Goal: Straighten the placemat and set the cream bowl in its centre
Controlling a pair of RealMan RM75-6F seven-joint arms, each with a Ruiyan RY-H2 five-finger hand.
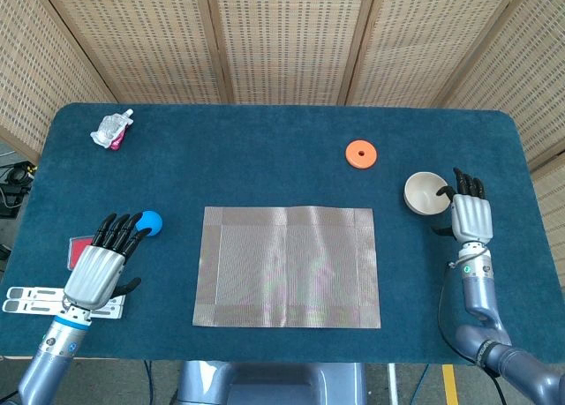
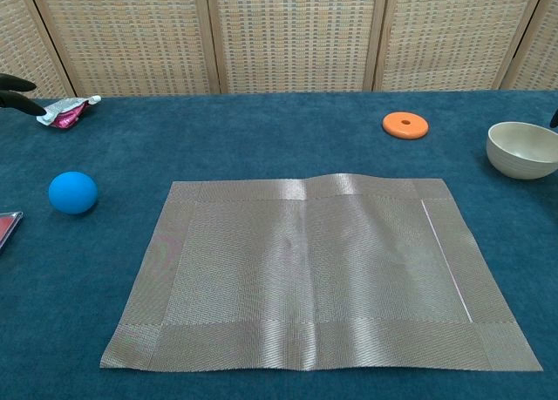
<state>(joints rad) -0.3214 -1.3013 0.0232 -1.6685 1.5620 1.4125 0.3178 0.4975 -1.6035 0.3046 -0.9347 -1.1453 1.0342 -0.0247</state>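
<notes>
A grey woven placemat (image 1: 288,266) (image 2: 318,274) lies square to the table edge in the middle of the blue table, with a slight ripple along its far edge. The cream bowl (image 1: 426,193) (image 2: 522,149) stands upright on the cloth to the mat's right. My right hand (image 1: 469,215) is just right of the bowl, fingers spread, its thumb near the bowl's rim, holding nothing. My left hand (image 1: 101,261) hovers open at the left, well clear of the mat, over the red tray. In the chest view only fingertips (image 2: 17,93) of the left hand show at the left edge.
A blue ball (image 1: 150,221) (image 2: 72,192) sits left of the mat. A red tray (image 1: 78,249) and a white strip (image 1: 26,297) lie by the left hand. An orange disc (image 1: 360,153) (image 2: 405,125) lies behind the mat. A crumpled wrapper (image 1: 113,129) (image 2: 65,111) is at the far left.
</notes>
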